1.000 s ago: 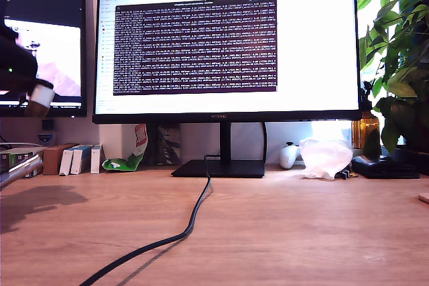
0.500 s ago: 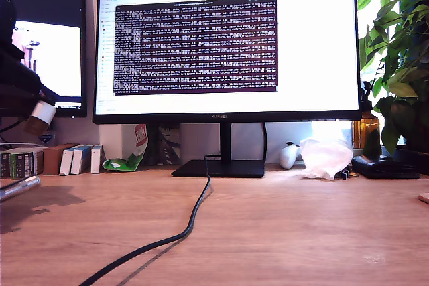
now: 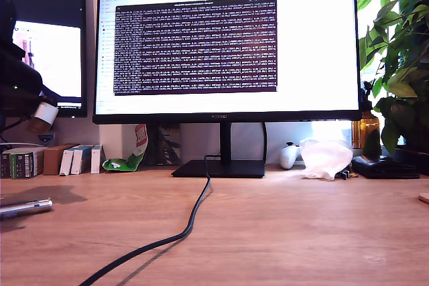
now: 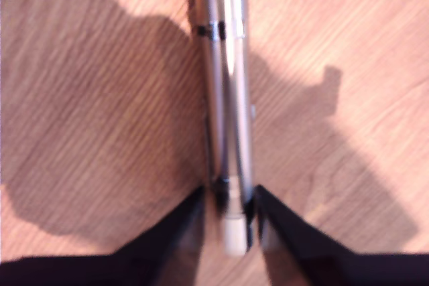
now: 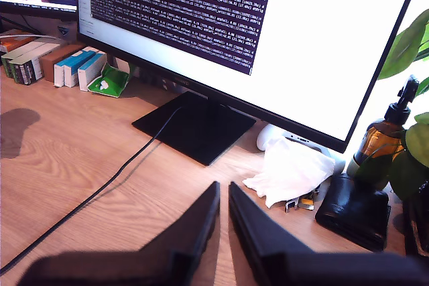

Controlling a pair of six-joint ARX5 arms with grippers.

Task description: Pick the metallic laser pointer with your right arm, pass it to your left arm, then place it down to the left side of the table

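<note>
The metallic laser pointer (image 3: 27, 207) lies flat on the light wood table (image 3: 301, 232) at the exterior view's left edge. In the first wrist view the silver ridged pointer (image 4: 226, 98) stretches away from my first gripper (image 4: 228, 216), whose two black fingers press its near end from both sides. The first arm's black body (image 3: 19, 88) with a white part hangs above it at the exterior view's left. My second gripper (image 5: 223, 199) hovers over the table facing the monitor, fingers nearly together with nothing between them. It is out of the exterior view.
A black cable (image 3: 191, 222) runs from the monitor stand (image 3: 221, 167) toward the table's front edge. Small boxes (image 3: 67, 159) line the back at the exterior view's left. A white tissue (image 3: 325, 157), a black pouch (image 5: 354, 209), a bottle (image 5: 382, 142) and a plant (image 3: 399, 65) stand at its right.
The laser pointer has come down from a tilted, raised pose to lie flat on the table at the exterior view's left. The arm above it shifted slightly.
</note>
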